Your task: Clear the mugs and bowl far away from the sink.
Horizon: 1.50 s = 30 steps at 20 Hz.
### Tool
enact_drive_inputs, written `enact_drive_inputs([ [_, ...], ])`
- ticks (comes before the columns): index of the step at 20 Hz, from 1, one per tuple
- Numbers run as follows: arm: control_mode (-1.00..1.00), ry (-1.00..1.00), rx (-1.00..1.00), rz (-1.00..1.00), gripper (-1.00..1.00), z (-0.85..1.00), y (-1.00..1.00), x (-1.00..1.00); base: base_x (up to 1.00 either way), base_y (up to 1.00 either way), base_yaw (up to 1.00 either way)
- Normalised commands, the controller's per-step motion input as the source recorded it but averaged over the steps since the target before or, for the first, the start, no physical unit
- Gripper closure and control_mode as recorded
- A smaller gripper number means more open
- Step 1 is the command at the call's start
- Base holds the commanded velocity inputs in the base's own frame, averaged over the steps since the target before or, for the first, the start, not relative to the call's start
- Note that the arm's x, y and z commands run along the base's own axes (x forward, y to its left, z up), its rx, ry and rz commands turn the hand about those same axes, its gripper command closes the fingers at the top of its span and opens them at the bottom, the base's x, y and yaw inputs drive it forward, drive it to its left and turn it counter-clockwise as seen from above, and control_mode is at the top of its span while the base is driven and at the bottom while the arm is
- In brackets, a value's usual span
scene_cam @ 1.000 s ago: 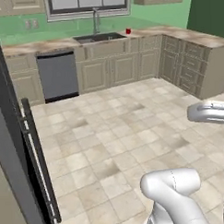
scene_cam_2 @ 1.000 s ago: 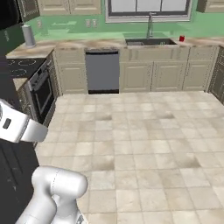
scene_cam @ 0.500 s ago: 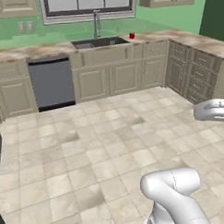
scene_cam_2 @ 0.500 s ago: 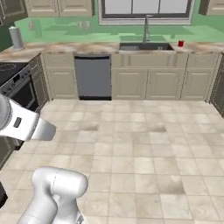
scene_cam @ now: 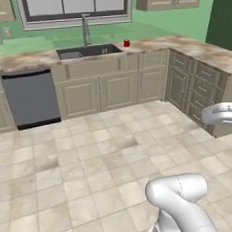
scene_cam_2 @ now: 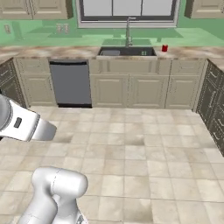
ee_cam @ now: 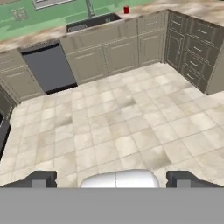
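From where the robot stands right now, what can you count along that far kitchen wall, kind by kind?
Red mug: 1, on the counter right of the sink
Sink: 1
Faucet: 1
Dishwasher: 1
Window: 1
Total: 5
A green mug and a bowl cannot be made out from here.

We see a mottled stone-look countertop (scene_cam: pixel 24 60), a dark matt sink (scene_cam: pixel 89 51) with a grey metal faucet (scene_cam: pixel 86 28), matt panelled wood cabinets (scene_cam_2: pixel 127 89), a smooth grey dishwasher front (scene_cam_2: pixel 71 83), a glossy red mug (scene_cam_2: pixel 165 48) and dull stone-look floor tiles (ee_cam: pixel 113 127).
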Motion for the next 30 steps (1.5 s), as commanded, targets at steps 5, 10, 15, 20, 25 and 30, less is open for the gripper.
enact_drive_inputs([
  [5,1.00,0.00,0.00,0.00,-1.00,0.00,0.00,0.00,1.00,-0.72,0.09],
  [10,1.00,0.00,0.00,0.00,-1.00,0.00,0.00,0.00,1.00,-0.55,0.12],
  [15,1.00,0.00,0.00,0.00,-1.00,0.00,0.00,0.00,1.00,-0.23,0.12],
  [20,1.00,0.00,0.00,0.00,-1.00,0.00,0.00,0.00,1.00,-0.21,0.12],
  [25,1.00,0.00,0.00,0.00,-1.00,0.00,0.00,0.00,1.00,-0.47,0.14],
  [30,1.00,0.00,0.00,0.00,-1.00,0.00,0.00,0.00,1.00,-0.72,0.12],
])
